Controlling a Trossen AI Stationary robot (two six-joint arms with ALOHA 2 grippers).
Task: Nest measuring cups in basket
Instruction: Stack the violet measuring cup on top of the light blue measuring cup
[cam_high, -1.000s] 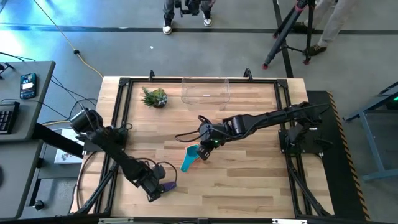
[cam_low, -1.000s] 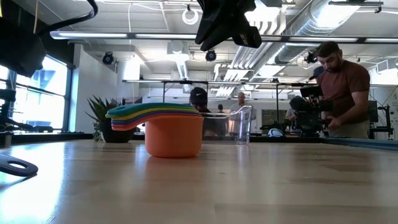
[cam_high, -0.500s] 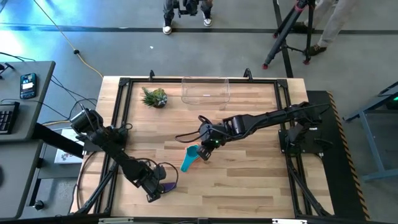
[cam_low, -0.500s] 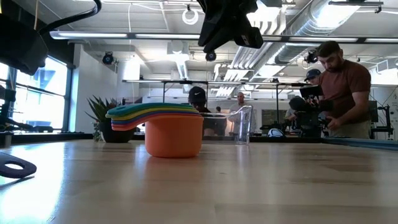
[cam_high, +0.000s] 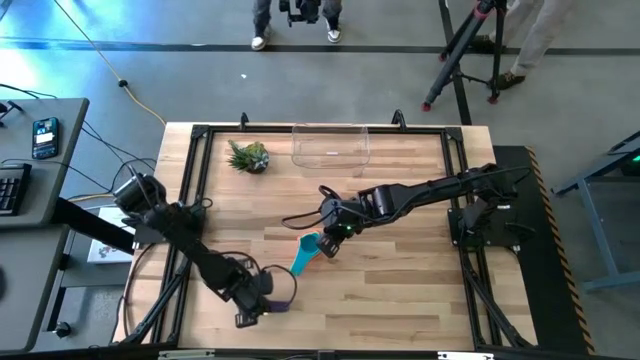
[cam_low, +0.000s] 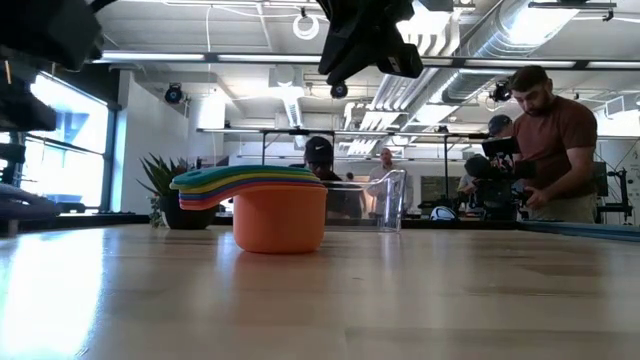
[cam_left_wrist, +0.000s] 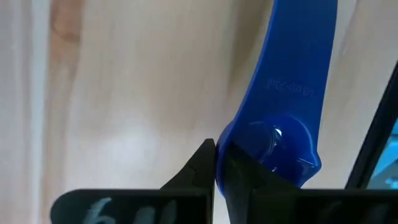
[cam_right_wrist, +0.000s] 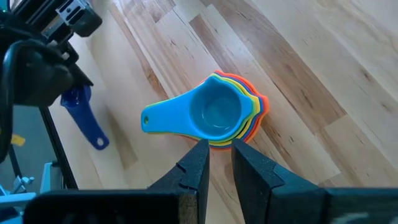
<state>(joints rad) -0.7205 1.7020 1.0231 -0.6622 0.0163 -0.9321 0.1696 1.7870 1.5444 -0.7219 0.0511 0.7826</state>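
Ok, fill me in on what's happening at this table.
The left gripper at the near edge is shut on the small blue measuring cup, lifted off the wood. The right gripper hangs slightly open just above the nested stack of cups, teal-blue on top, mid-table. The clear basket sits at the far edge with nothing visible inside, beside a small plant.

The left claw (cam_high: 262, 298) hides most of the blue cup (cam_left_wrist: 292, 118).
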